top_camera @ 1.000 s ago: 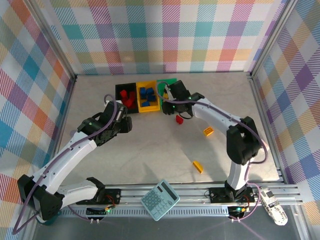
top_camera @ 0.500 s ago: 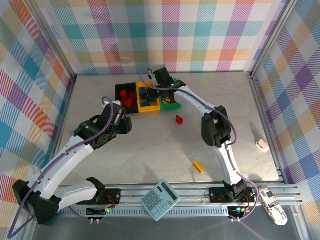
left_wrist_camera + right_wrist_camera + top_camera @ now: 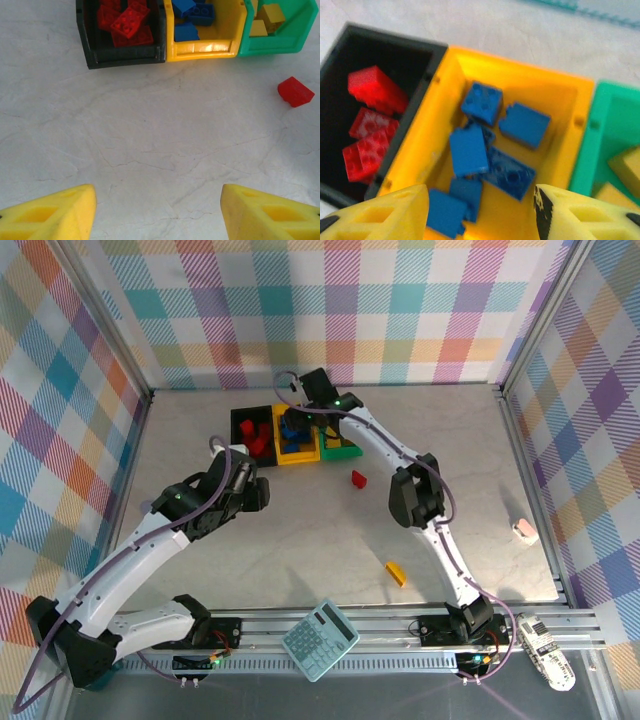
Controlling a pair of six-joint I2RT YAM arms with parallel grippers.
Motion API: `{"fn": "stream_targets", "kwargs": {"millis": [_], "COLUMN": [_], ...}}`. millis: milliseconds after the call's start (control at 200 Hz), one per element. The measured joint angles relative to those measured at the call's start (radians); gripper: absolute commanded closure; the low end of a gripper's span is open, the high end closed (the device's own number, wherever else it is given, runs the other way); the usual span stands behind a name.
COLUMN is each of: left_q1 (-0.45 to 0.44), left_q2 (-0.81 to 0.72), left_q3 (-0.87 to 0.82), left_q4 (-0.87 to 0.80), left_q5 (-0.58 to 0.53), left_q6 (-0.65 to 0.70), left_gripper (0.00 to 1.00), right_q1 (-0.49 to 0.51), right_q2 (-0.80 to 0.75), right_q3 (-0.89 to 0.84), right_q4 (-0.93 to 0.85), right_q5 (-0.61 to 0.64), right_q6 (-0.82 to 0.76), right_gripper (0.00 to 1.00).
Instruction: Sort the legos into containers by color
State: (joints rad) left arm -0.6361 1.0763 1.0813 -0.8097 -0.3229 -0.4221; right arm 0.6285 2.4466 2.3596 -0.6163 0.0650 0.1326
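I log left gripper (image 3: 157,210) part open, empty, left of table (image 3: 300,540) centre | black bin (image 3: 122,59), far edge, red legos (image 3: 130,22) | yellow bin (image 3: 200,48) touching it, blue legos (image 3: 469,152); right gripper (image 3: 480,210) above, open, empty | green bin (image 3: 270,47), yellow legos (image 3: 270,15) | loose red lego (image 3: 295,92) near it | loose yellow lego (image 3: 397,573) toward near edge.

A robot lab test cell: plaid backdrop walls (image 3: 330,310) box in a marble-look counter (image 3: 300,540) mid-frame, aluminium posts (image 3: 109,320) rise at the upper corners, and a slotted metal rail (image 3: 385,620) along the bottom edge anchors the arm bases (image 3: 448,626)
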Motion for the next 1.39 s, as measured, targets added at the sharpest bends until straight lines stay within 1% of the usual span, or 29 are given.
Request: {"fn": "stream_targets", "kwargs": {"millis": [110, 310, 390, 510, 595, 660, 780, 940, 1070, 1270, 1395], "left_q1": [-0.014, -0.064, -0.103, -0.177, -0.219, -0.238, -0.274, -0.308, -0.331, -0.338, -0.338], "left_q2": [0.02, 0.09, 0.137, 0.235, 0.308, 0.347, 0.419, 0.469, 0.504, 0.518, 0.518], "left_q3": [0.0, 0.0, 0.0, 0.023, 0.046, 0.062, 0.103, 0.129, 0.148, 0.148, 0.148], "left_q4": [0.003, 0.058, 0.086, 0.116, 0.145, 0.162, 0.19, 0.219, 0.228, 0.235, 0.236], "left_q5": [0.009, 0.049, 0.064, 0.076, 0.088, 0.095, 0.105, 0.122, 0.126, 0.13, 0.13], "left_q6": [-0.002, -0.005, -0.006, -0.008, -0.008, -0.008, -0.008, -0.008, -0.008, -0.008, -0.008], "left_gripper": [0.33, 0.33, 0.33, 0.33, 0.33, 0.33, 0.33, 0.33, 0.33, 0.33, 0.33], "right_q1": [-0.008, -0.042, -0.08, -0.156, -0.205, -0.246, -0.281, -0.295, -0.304, -0.309, -0.309], "right_q2": [-0.132, -0.457, -0.581, -0.687, -0.716, -0.726, -0.729, -0.741, -0.776, -0.789, -0.823], "right_q3": [-0.186, -0.538, -0.65, -0.776, -0.861, -0.94, -1.069, -1.163, -1.253, -1.321, -1.353], "right_q4": [0.016, 0.062, 0.071, 0.07, 0.071, 0.077, 0.061, 0.055, 0.058, 0.065, 0.068], "right_q5": [0.013, 0.031, 0.037, 0.061, 0.077, 0.09, 0.115, 0.137, 0.147, 0.176, 0.203], "right_q6": [-0.003, -0.002, 0.006, 0.027, 0.051, 0.079, 0.142, 0.225, 0.297, 0.386, 0.429], "right_gripper": [0.4, 0.36, 0.33, 0.32, 0.31, 0.29, 0.25, 0.22, 0.23, 0.22, 0.21]}}
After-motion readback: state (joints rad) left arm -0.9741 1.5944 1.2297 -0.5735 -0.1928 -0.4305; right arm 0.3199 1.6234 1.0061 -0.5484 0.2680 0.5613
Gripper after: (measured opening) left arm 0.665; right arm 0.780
